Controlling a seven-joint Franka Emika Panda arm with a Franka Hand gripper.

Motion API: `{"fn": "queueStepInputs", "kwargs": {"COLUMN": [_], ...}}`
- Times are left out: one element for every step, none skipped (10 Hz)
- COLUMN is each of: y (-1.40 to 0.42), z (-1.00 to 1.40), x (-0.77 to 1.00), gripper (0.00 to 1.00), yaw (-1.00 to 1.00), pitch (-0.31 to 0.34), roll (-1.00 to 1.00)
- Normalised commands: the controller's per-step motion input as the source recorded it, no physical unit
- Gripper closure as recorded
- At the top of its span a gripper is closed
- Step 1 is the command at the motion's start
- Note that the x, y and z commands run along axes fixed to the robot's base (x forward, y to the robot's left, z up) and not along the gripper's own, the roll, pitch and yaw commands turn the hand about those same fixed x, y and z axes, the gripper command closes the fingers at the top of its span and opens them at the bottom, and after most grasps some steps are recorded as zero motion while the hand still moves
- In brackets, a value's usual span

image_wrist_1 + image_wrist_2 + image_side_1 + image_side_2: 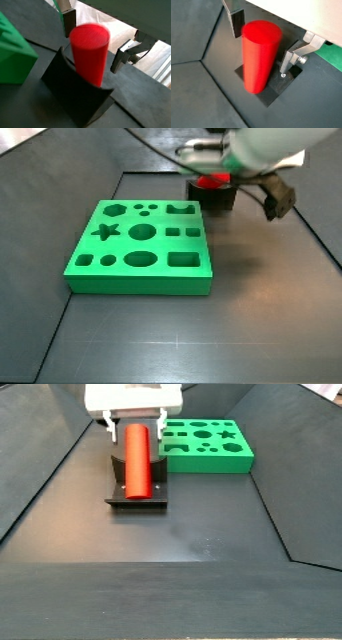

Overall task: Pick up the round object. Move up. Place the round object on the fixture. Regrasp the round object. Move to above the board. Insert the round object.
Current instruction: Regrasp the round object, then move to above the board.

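We judge this the place/regrasp step: gripper (261,47) spread open, holding nothing, straddling the round object (260,55) resting between its fingers on the fixture (77,92), so next calls for closing, then lifting toward the board (205,444).

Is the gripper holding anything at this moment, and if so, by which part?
No, it holds nothing. The gripper straddles one end of the smooth red cylinder, which lies on the dark notched fixture; its silver fingers appear slightly apart from it.
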Motion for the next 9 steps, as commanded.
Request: {"fn": "queueStepInputs", "kwargs": {"y": [0.0,0.0,0.07,0.07,0.07,0.07,0.06,0.06,0.06], "z": [-0.2,0.0,1.0,1.0,1.0,1.0,1.0,1.0,1.0], "x": [0.07,0.0,-0.2,-0.2,-0.2,-0.19,-0.18,-0.18,-0.17], "gripper": [0.0,1.0,1.0,1.0,1.0,1.0,1.0,1.0,1.0], "yaw": [-0.03,0.0,-0.05,-0.04,0.05,0.1,0.14,0.17,0.17], "pitch": [-0.006,0.0,0.296,0.29,0.242,0.207,0.165,0.105,0.059], "roll": [0.07,0.0,-0.01,-0.02,-0.07,-0.08,-0.08,-0.07,-0.06]}}
